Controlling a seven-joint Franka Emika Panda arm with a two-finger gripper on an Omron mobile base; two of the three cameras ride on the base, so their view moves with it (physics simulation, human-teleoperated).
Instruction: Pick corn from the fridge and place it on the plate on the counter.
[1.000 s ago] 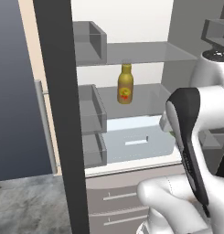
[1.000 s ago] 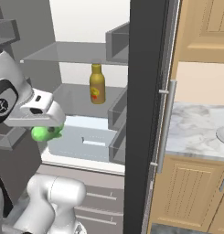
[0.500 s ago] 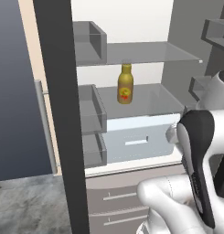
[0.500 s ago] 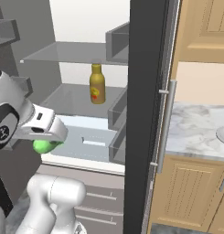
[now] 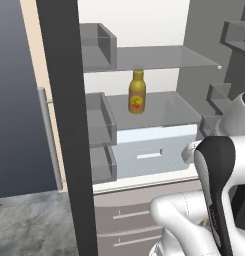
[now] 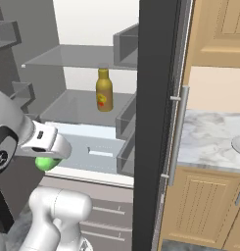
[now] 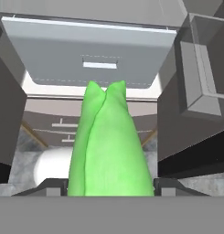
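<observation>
My fingers (image 7: pixel 109 186) are clamping the corn (image 7: pixel 109 146), low centre in the hand view, before the fridge (image 6: pixel 92 152) drawer. The bottle's (image 6: pixel 104 90) red-yellow label is showing no legible writing.

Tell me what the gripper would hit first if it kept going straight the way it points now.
Probably the fridge's light blue-grey drawer: in the hand view the gripper, shut on the corn, aims the husk tip at the drawer front. Depth is unclear.

corn (image 7: pixel 111 146): 1 | bottle (image 5: pixel 137 92): 1 | fridge (image 5: pixel 159 65): 1 | drawer (image 5: pixel 154 150): 1 | plate (image 6: pixel 239 145): 1
</observation>
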